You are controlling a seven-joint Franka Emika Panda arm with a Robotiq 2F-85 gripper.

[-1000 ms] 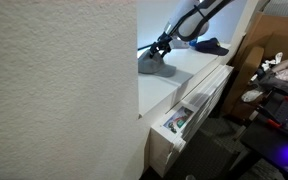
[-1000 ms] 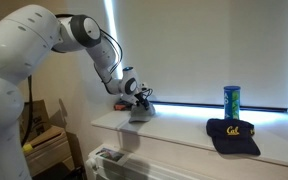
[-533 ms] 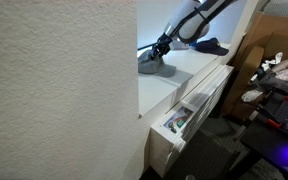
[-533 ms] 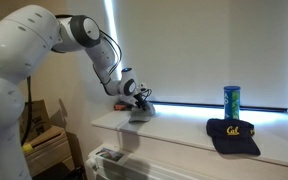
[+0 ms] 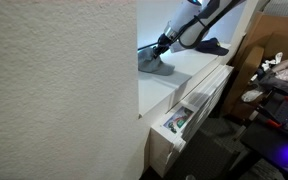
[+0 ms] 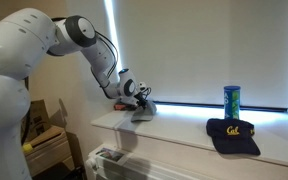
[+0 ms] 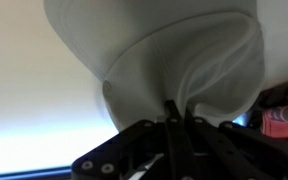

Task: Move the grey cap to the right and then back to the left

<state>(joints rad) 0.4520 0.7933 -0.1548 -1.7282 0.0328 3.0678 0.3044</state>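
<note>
With the fingers (image 7: pixel 170 125) pinched on the grey cap (image 7: pixel 184 60), lift slightly and carry it right slowly, lest the soft fabric slip.

Soft light-grey fabric baseball cap (image 6: pixel 142 110), rounded crown, at far end of white worktop (image 6: pixel 184 135) nr window. Wrist view: crown cloth bunched w/ folds, pinched in end effector (image 7: pixel 179 112), brim visible.

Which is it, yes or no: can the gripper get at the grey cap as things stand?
Likely yes: the gripper is on the grey cap on the white ledge, jaws pinched on its fabric in the wrist view; nothing blocks it.
</note>
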